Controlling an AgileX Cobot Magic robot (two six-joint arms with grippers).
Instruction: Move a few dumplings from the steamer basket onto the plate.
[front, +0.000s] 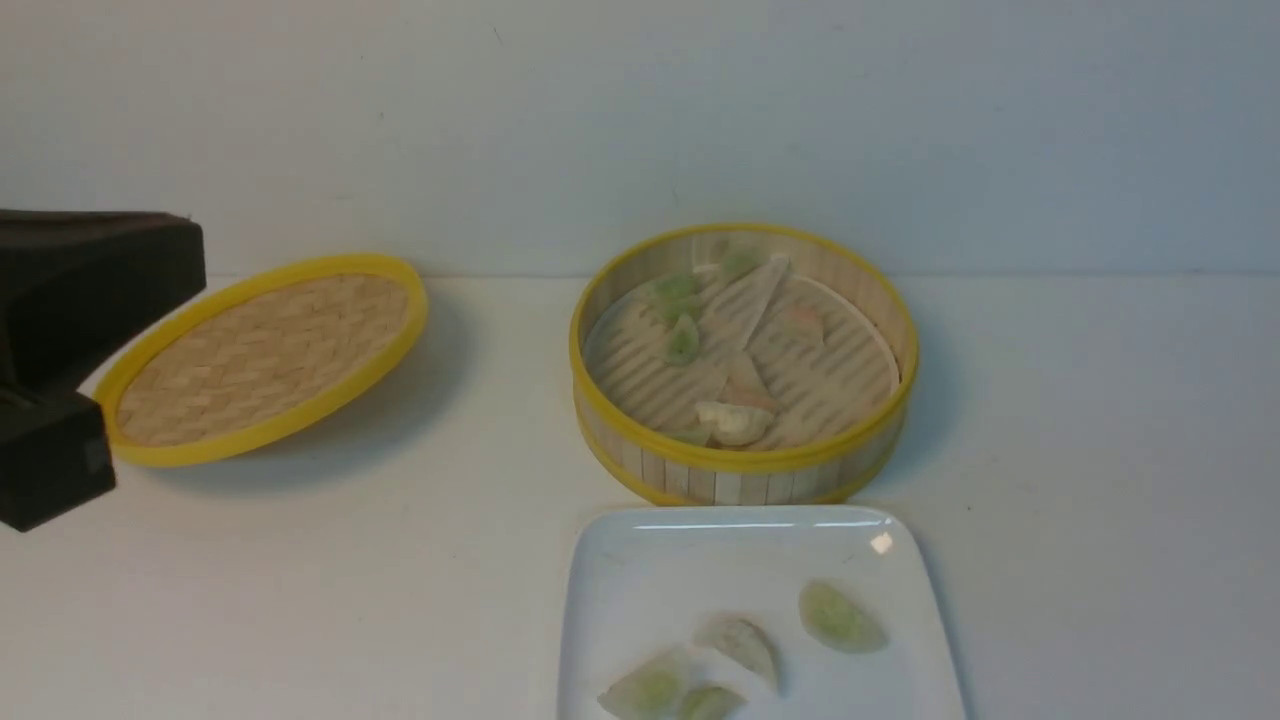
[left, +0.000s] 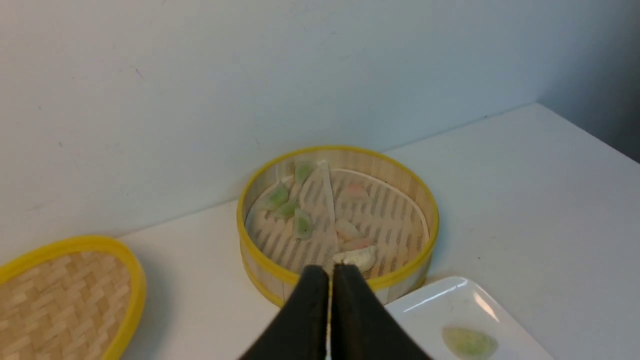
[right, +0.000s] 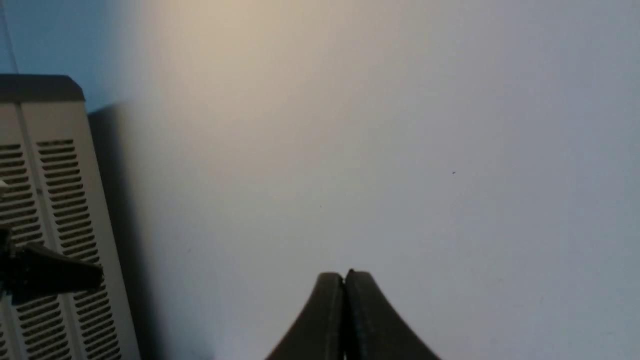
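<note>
The steamer basket (front: 742, 482) stands mid-table with several pale green, whitish and pinkish dumplings (front: 735, 420) on its slatted floor. In front of it lies the white plate (front: 610, 590), holding several dumplings (front: 842, 617). In the left wrist view my left gripper (left: 330, 272) is shut and empty. It hangs short of the basket (left: 265, 280), with the plate (left: 450, 305) and one green dumpling (left: 470, 342) beside it. In the front view, the left arm's black body (front: 70, 330) shows at the left edge. My right gripper (right: 344, 276) is shut and empty, facing a bare wall away from the table's things.
The flat woven lid (front: 265, 355) with a yellow rim rests tilted at the left, close to the left arm, and shows again as the lid (left: 60, 300). A grey vented box (right: 45, 200) stands beside the right gripper. A pale wall backs the table.
</note>
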